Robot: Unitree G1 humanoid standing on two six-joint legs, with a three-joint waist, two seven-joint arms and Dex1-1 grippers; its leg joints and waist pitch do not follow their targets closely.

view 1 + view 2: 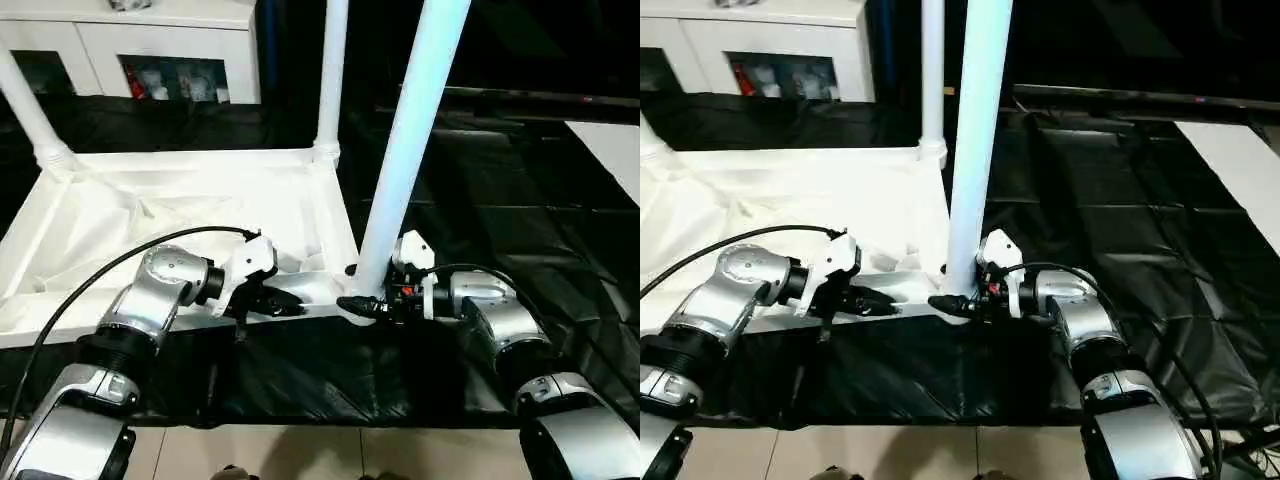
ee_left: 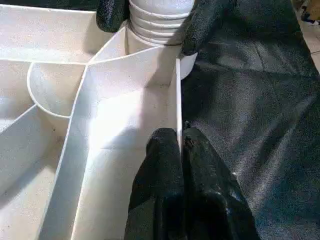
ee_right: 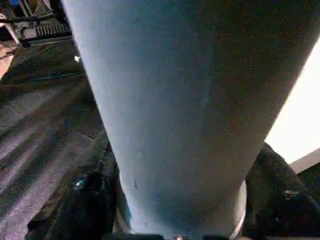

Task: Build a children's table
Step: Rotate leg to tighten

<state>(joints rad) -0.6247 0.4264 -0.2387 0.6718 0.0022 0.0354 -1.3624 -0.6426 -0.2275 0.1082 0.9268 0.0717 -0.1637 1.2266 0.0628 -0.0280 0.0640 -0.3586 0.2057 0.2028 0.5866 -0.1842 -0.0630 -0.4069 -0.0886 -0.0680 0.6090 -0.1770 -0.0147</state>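
Note:
The white table top (image 1: 130, 215) lies upside down on the black-covered work table, ribbed side up. Two white legs stand in its far corner sockets, one at the left (image 1: 30, 110) and one at the right (image 1: 331, 80). A third leg (image 1: 410, 150) stands upright in the near right socket. My right gripper (image 1: 365, 305) is shut around that leg's ribbed base (image 2: 160, 20), one black finger (image 3: 80, 200) on each side. My left gripper (image 1: 275, 303) is shut on the top's thin near rim (image 2: 177, 100), just left of that socket.
A white cabinet (image 1: 150, 40) stands behind the work table. A white panel (image 1: 610, 150) lies at the far right. The work table's front edge (image 1: 300, 420) runs close under my forearms, with tiled floor below. A black cable (image 1: 90, 280) loops over my left arm.

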